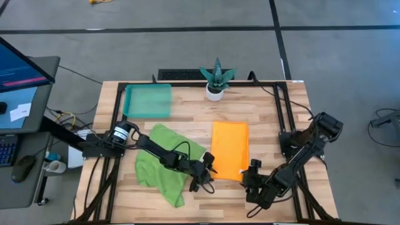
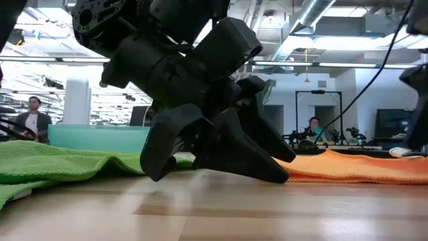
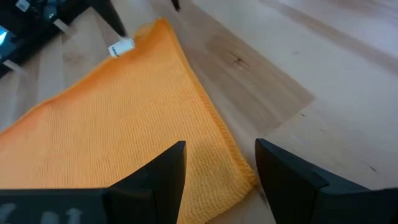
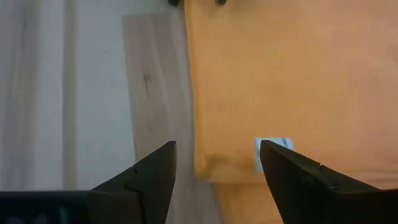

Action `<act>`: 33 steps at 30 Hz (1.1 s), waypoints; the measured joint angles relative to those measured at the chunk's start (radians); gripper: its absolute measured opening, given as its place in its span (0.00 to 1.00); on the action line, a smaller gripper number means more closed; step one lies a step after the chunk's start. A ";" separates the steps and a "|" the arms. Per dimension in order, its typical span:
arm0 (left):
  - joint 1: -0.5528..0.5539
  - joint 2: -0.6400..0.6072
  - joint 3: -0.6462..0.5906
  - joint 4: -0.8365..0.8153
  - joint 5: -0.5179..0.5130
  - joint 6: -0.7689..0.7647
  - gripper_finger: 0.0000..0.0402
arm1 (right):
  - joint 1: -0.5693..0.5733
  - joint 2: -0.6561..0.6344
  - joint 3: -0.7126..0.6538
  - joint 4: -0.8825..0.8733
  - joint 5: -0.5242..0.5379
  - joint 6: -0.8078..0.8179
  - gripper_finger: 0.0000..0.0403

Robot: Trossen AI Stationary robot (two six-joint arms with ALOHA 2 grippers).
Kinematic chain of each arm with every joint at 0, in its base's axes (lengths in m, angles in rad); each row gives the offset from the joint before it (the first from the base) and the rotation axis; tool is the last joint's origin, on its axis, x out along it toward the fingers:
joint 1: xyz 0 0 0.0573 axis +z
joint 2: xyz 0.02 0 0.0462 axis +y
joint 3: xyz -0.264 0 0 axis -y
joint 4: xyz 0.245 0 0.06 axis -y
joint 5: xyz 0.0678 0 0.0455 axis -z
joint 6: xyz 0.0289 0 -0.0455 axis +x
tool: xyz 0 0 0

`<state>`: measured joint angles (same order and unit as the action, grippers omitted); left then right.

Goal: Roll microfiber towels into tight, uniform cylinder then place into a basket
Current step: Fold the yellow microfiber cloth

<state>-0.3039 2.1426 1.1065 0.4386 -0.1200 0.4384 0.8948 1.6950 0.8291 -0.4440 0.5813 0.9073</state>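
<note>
Orange towel (image 1: pixel 229 150), centre frame: soft, limp, best pinched at its near corners, where left gripper (image 1: pixel 204 181) and right gripper (image 1: pixel 251 177) hover released.

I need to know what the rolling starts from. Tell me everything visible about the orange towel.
The orange towel is a bright, finely knit microfibre cloth lying flat and unrolled on the wooden table, folded into a tall rectangle. A small white tag sits near one near corner. The open left hand and open right hand sit at its two near corners, neither gripping it.
</note>
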 joint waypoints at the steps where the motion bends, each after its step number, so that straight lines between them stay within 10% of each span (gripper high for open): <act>1: 0.003 0.000 0.000 -0.006 0.000 -0.001 0.46 | 0.000 0.013 0.000 -0.001 -0.012 0.000 0.63; 11: 0.012 -0.002 0.001 -0.052 -0.023 -0.051 0.44 | -0.010 0.085 0.005 0.007 -0.038 0.002 0.63; 21: 0.012 0.001 -0.002 -0.055 -0.016 -0.056 0.13 | -0.047 0.087 0.007 -0.028 -0.064 0.041 0.62; 33: 0.012 0.003 -0.005 -0.029 0.033 -0.055 0.02 | -0.053 0.091 0.004 -0.074 -0.045 0.035 0.27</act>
<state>-0.2916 2.1452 1.1015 0.4099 -0.0872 0.3832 0.8417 1.7859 0.8333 -0.5183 0.5365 0.9421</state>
